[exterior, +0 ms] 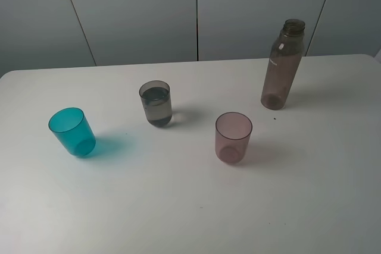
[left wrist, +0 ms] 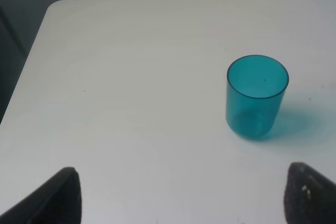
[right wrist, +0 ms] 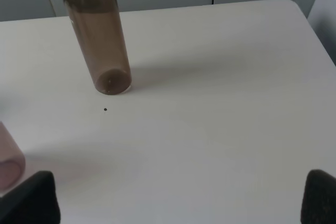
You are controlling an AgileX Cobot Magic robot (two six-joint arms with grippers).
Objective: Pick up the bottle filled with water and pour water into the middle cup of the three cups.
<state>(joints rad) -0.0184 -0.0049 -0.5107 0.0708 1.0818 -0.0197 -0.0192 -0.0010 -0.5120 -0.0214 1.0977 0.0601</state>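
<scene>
The smoky grey-brown bottle (exterior: 282, 66) stands upright and uncapped at the back right of the white table (exterior: 178, 206); the right wrist view shows it too (right wrist: 100, 40). The three cups stand in a loose row: teal (exterior: 72, 132), smoky grey middle cup (exterior: 156, 103) with water in it, and pale pink-mauve (exterior: 233, 137). My left gripper (left wrist: 181, 198) is open, with the teal cup (left wrist: 256, 97) ahead of its fingers. My right gripper (right wrist: 176, 198) is open too, well short of the bottle, with the pink cup's edge (right wrist: 9, 163) beside one finger. Neither gripper shows in the exterior high view.
Grey wall panels (exterior: 196, 10) run behind the table's far edge. A tiny dark speck (right wrist: 105, 109) lies on the tabletop near the bottle. The table's rounded left corner (left wrist: 52, 6) shows in the left wrist view.
</scene>
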